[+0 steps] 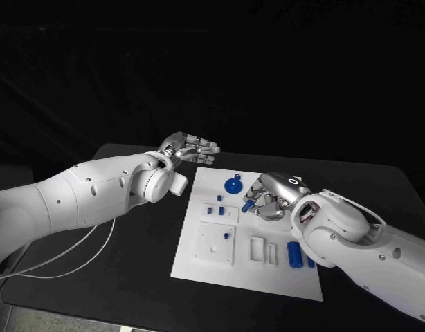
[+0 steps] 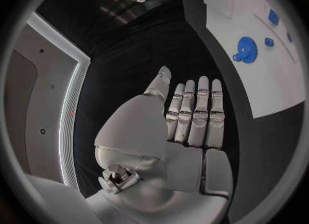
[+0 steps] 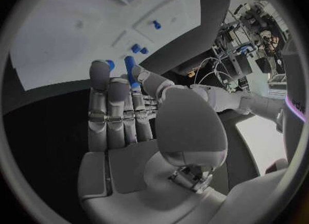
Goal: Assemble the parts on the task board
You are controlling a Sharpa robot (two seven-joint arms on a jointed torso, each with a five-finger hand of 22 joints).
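Note:
The white task board (image 1: 205,266) (image 2: 270,87) (image 3: 58,38) lies in the middle of the black table. My right hand (image 1: 270,199) (image 3: 129,116) hovers over the board's far middle and pinches a small blue peg (image 1: 248,205) (image 3: 131,68) between thumb and fingers. A blue gear (image 1: 233,185) (image 2: 246,49) lies flat near the board's far edge, just left of that hand. My left hand (image 1: 190,148) (image 2: 190,123) is raised beyond the board's far left corner, fingers straight and side by side, holding nothing.
Small blue pieces (image 1: 219,209) stand left of the right hand, one more (image 1: 226,236) sits in a white square block (image 1: 216,245), and a blue cylinder (image 1: 294,253) lies near the board's right edge. A white cable (image 1: 73,259) loops over the table's left side.

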